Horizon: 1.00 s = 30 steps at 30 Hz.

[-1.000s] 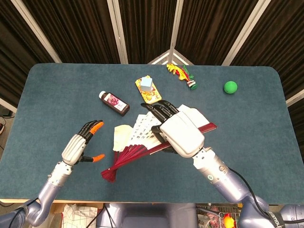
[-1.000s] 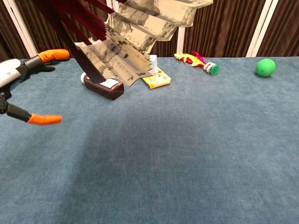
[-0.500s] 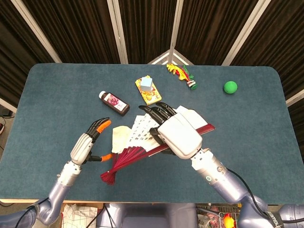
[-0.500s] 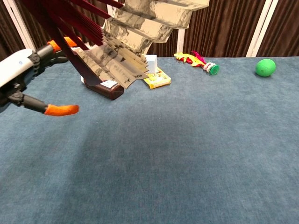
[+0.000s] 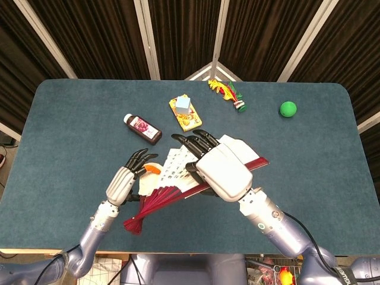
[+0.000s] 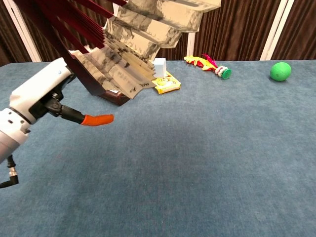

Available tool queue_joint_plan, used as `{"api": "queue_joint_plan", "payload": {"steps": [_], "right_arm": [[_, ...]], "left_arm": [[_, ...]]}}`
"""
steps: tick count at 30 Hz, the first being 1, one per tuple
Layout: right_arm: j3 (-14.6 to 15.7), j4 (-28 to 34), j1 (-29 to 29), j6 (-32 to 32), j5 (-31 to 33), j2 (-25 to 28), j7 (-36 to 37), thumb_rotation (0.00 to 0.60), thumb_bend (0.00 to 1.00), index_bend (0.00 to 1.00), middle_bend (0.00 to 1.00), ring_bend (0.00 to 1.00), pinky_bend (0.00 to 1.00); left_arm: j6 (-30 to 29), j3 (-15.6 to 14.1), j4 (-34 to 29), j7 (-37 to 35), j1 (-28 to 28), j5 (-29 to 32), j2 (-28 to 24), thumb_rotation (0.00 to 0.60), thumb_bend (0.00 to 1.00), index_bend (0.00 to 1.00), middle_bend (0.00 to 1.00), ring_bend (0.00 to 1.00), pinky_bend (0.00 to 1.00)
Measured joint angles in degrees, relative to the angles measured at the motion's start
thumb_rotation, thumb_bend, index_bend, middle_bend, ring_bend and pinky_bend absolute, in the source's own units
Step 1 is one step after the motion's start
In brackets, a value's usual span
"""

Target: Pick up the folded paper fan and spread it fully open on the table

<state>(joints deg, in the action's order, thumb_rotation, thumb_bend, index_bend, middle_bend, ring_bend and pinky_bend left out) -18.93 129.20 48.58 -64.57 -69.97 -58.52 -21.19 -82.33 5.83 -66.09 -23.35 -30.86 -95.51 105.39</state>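
Right hand [image 5: 221, 171] holding part-open fan [image 5: 178, 178] above table [image 5: 332, 178]; left hand [image 5: 126, 183] at fan's left edge.

Right hand is hovering palm-down over table middle, fingers clenching the fan's dark red guard stick, paper pleats fanning out toward the left, red ribs converging near the front edge. Left hand is sitting just beside the fan's left pleats, fingers apart and gripping nothing, orange thumb tip [image 6: 97, 119] sticking out; contact with paper can't tell. Blue table is running wide, dark curtains [image 5: 89, 35] with white poles behind. Beyond the fan: bottle [image 5: 142, 128] lying on its side, yellow packet [image 5: 185, 114] with white block [image 5: 183, 104] on it, shuttlecock [image 5: 228, 94], green ball [image 5: 288, 108] far right, all apart from the hands.
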Motion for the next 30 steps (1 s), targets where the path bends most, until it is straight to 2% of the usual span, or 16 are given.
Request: {"api": "queue_joint_plan", "payload": {"steps": [6, 11, 20, 30], "right_arm": [[0.05, 0.24, -0.77, -0.25, -0.71, 1.01, 0.65, 0.6, 0.41, 0.84, 0.15, 0.22, 0.16], [0.09, -0.17, -1.48, -0.44, -1.0, 1.65, 1.66, 0.6, 0.41, 0.84, 0.15, 0.22, 0.16], [0.56, -2.19, -2.85, -0.66, -1.4, 2.28, 3.84, 0.6, 0.41, 0.84, 0.15, 0.22, 0.16], [0.76, -7.52, -4.41, -1.41, -2.13, 2.16, 7.26, 0.6, 0.41, 0.84, 0.15, 0.22, 0.16]], "left_arm": [[-1.95, 1.09, 0.77, 0.09, -0.32, 0.26, 1.68, 0.6, 0.44, 0.72, 0.34, 0.0, 0.14], [-5.23, 1.62, 1.72, 0.01, 0.21, -0.09, 2.18, 0.6, 0.48, 0.84, 0.4, 0.01, 0.18], [-6.22, 3.12, 4.25, -0.65, 0.69, 1.54, 1.16, 0.6, 0.46, 0.86, 0.41, 0.02, 0.19], [-9.85, 3.8, 12.19, -0.98, -0.39, -0.02, 1.05, 0.6, 0.43, 0.86, 0.41, 0.02, 0.19]]}}
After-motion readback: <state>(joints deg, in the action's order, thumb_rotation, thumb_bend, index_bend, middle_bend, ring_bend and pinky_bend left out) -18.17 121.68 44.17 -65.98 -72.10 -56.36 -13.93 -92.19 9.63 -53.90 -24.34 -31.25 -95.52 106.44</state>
